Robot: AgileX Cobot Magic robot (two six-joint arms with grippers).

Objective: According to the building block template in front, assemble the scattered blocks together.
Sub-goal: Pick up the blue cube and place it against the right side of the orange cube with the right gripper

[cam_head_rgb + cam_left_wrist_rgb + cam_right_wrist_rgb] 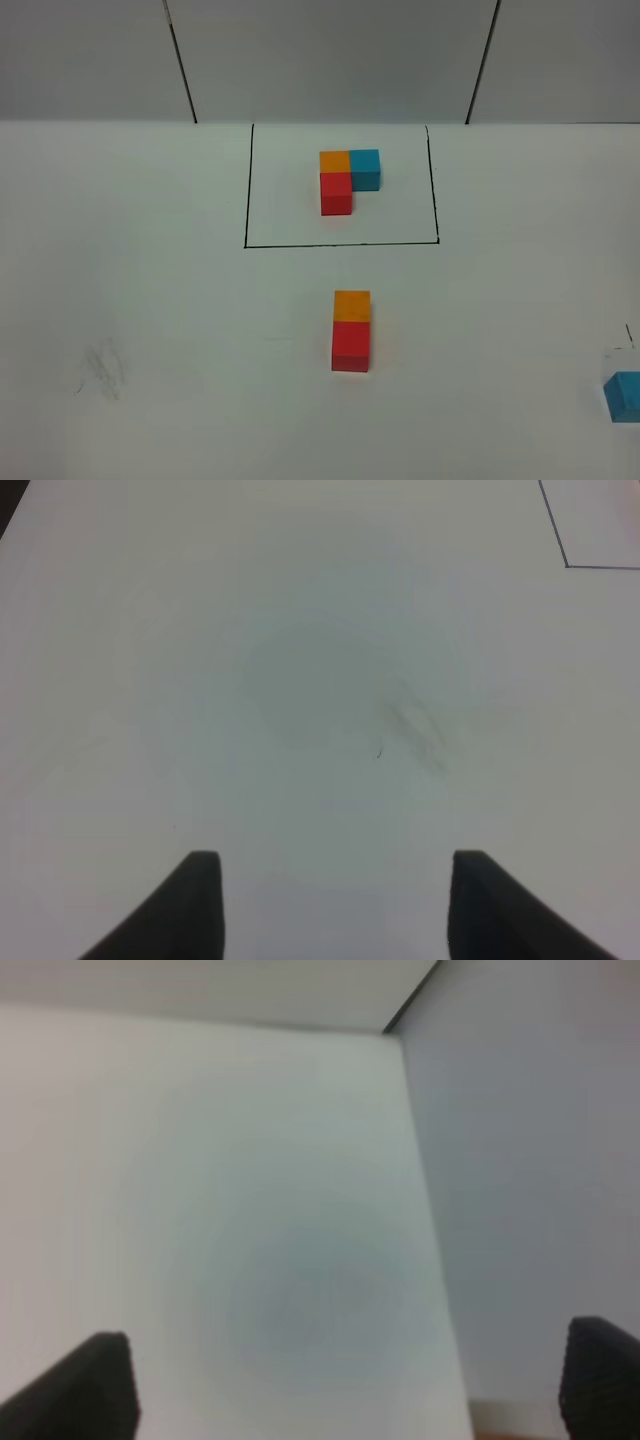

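The red block (350, 346) and orange block (352, 305) touch, lined up 12 to 6 o'clock, at 6 from the template (349, 178). The blue block (624, 396) sits alone at 4. White table (150, 300), white wall (330, 60). The left gripper (335, 880) and right gripper (350, 1360) gape wide, holding nothing.

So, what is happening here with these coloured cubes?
A two-arm robot is copying the template, an L of three cubes inside the black rectangle. In front of it, the loose orange cube and red cube already sit together, orange behind red. The loose light blue cube lies apart at the right edge of the high view, not yet joined. Nothing is being handled: the left claw and the right claw are open and empty over the white table.
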